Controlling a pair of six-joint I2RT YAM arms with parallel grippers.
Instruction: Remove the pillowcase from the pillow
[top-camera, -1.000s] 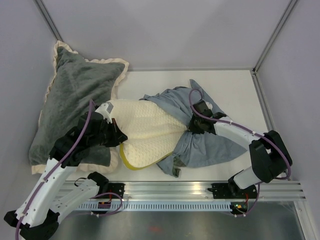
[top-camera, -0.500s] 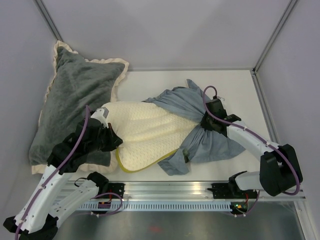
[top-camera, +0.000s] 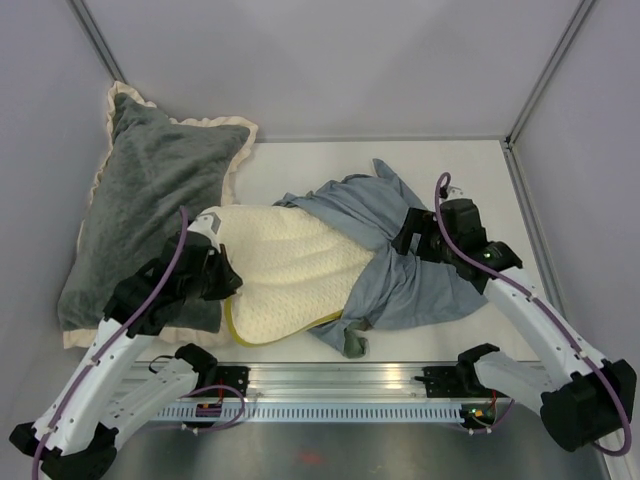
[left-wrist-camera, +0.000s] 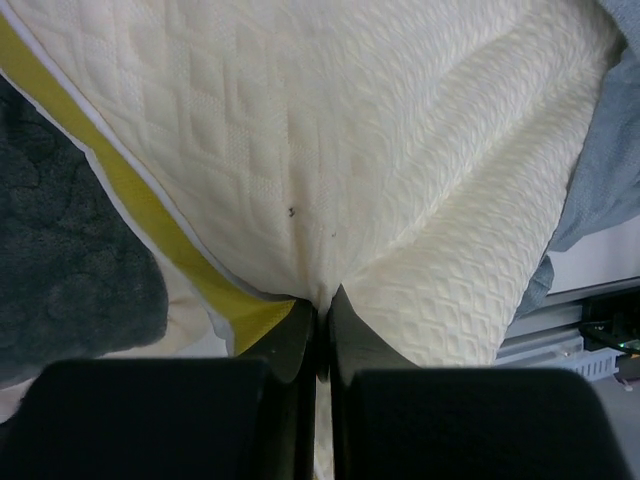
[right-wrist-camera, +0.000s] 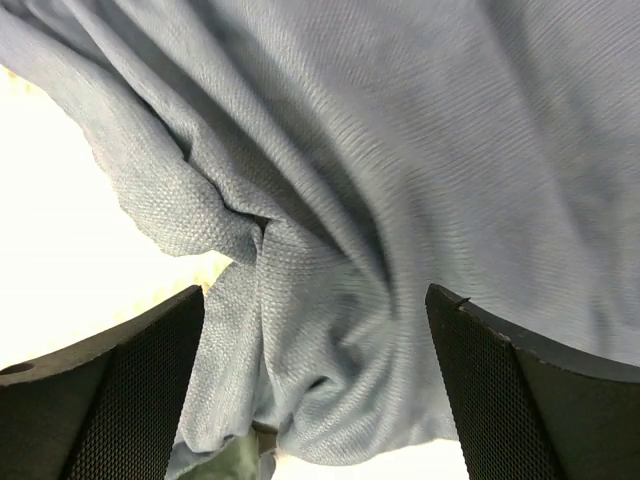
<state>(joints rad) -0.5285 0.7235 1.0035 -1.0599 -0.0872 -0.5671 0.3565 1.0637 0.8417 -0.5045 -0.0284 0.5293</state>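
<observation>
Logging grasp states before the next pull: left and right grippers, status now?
Left gripper: closed, pinching the pillow.
Right gripper: open, pillowcase lying below its fingers, not clamped.

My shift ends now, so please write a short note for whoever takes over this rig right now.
Left gripper: shut on the pillow near its yellow-green band.
Right gripper: open, fingers apart above the pillowcase.
Done: the pillow's left part is bare.
Left to do: its right end is covered by the pillowcase; probably grip the cloth and pull it off to the right.
</observation>
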